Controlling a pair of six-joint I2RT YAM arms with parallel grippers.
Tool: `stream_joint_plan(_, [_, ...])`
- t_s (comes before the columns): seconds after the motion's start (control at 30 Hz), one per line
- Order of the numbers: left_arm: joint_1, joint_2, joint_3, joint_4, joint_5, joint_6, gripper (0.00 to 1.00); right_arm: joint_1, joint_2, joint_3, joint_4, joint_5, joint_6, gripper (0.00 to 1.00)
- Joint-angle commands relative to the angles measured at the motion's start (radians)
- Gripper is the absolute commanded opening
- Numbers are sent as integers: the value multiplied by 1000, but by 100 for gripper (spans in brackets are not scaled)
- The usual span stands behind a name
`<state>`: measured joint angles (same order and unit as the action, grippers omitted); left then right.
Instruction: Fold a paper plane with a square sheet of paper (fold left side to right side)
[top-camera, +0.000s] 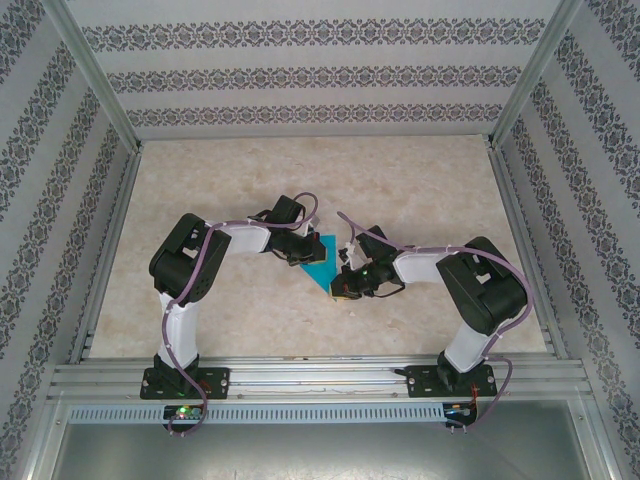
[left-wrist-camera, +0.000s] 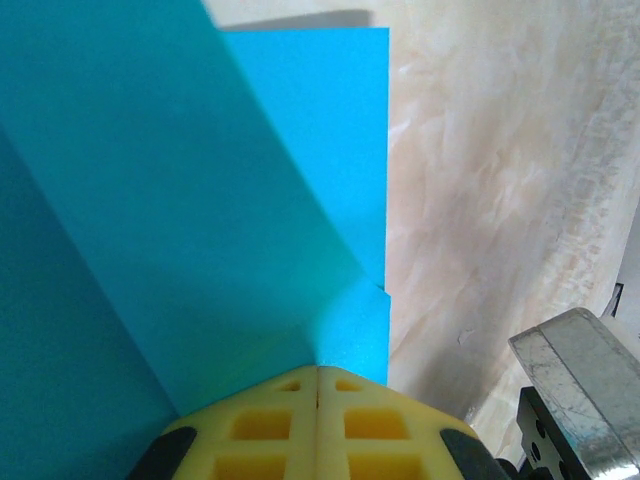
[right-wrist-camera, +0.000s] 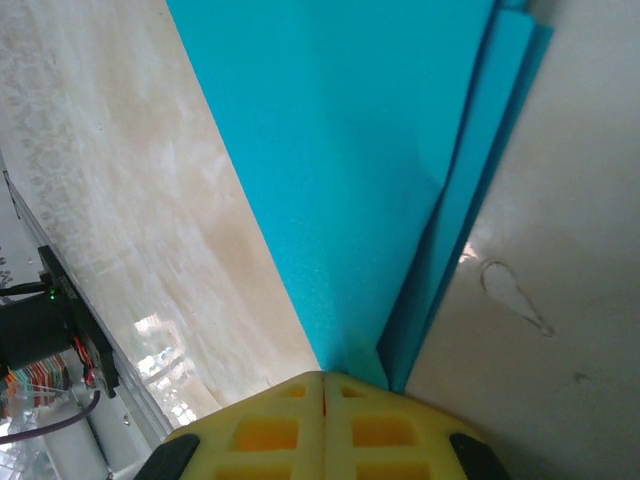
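Observation:
The square sheet of paper (top-camera: 322, 262) is turquoise-blue and lies partly folded on the table between the two arms. My left gripper (top-camera: 300, 254) is over the middle of the sheet, my right gripper (top-camera: 345, 288) at its near right corner. In the left wrist view my left gripper (left-wrist-camera: 318, 372) is shut, its yellow tips meeting at the paper (left-wrist-camera: 200, 200), where a raised flap slopes up to the left. From the right wrist, my right gripper (right-wrist-camera: 323, 378) is also shut, its tips at a narrow corner of the paper (right-wrist-camera: 370, 150) with layered edges on the right.
The marbled beige table (top-camera: 420, 190) is fenced by aluminium rails (top-camera: 320, 372) and patterned walls. A metal bracket (left-wrist-camera: 580, 370) shows at the lower right of the left wrist view. Electronics with wires (right-wrist-camera: 45, 335) sit at the table's edge in the right wrist view.

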<state>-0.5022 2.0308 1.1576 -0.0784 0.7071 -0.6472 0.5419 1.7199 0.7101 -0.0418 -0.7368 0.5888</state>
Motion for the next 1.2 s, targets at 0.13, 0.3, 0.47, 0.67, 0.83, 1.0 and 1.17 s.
stream_joint_plan(0.13, [5, 36, -50, -90, -90, 9, 2, 24, 24, -56, -65, 10, -13, 0])
stream_joint_plan(0.3, [6, 37, -51, -89, -92, 6, 2, 27, -1, -104, -58, 7, -2, 0])
stream_joint_plan(0.47, [7, 33, -53, -88, -92, 6, 2, 29, -78, -132, -59, -28, 9, 0])
stream_joint_plan(0.67, [5, 28, -60, -76, -89, 2, 1, 0, -226, -129, -54, -89, 13, 0])
stream_joint_plan(0.83, [5, 26, -62, -69, -86, 0, 1, -23, -215, -84, 42, -104, 46, 0])
stream_joint_plan(1.0, [5, 23, -62, -67, -84, 0, 1, -22, -145, -3, 70, 15, 59, 0])
stream_joint_plan(1.17, [4, 23, -62, -65, -81, -3, 1, -21, -64, 44, 73, 63, 62, 0])
